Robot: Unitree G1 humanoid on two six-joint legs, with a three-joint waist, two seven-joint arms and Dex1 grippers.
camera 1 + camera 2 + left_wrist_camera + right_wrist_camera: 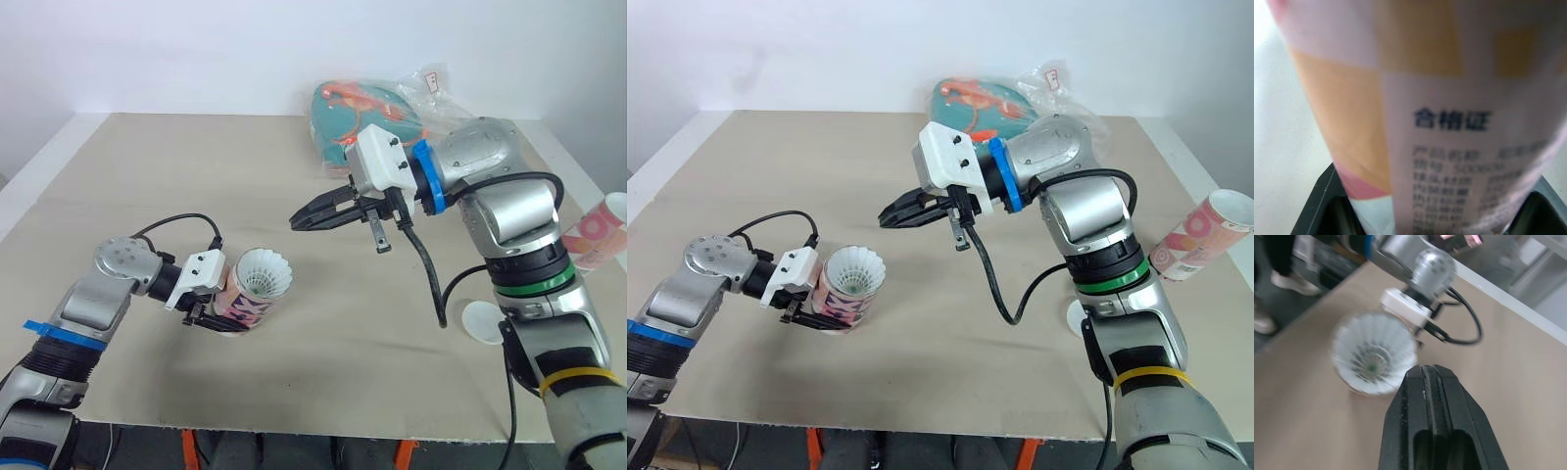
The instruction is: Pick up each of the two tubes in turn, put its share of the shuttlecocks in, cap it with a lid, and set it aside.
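A pink patterned tube (pixel 243 305) leans to the right over the tan table (pixel 147 186) at the front left, and my left gripper (pixel 220 315) is shut on its lower part. A white shuttlecock (pixel 265 273) sits in the tube's mouth, its feather skirt flaring above the rim. In the left wrist view the tube (pixel 1449 122) sits between the black fingers (pixel 1322 205). My right gripper (pixel 296 221) hovers above and to the right of the tube, shut and holding nothing. Its wrist view looks down on the shuttlecock (pixel 1374 360). A second tube (pixel 600 233) stands upright at the right edge.
A white lid (pixel 482 321) lies on the table near the right arm. A teal bag in clear plastic (pixel 358 110) rests at the back of the table. Open tabletop spreads across the left and middle.
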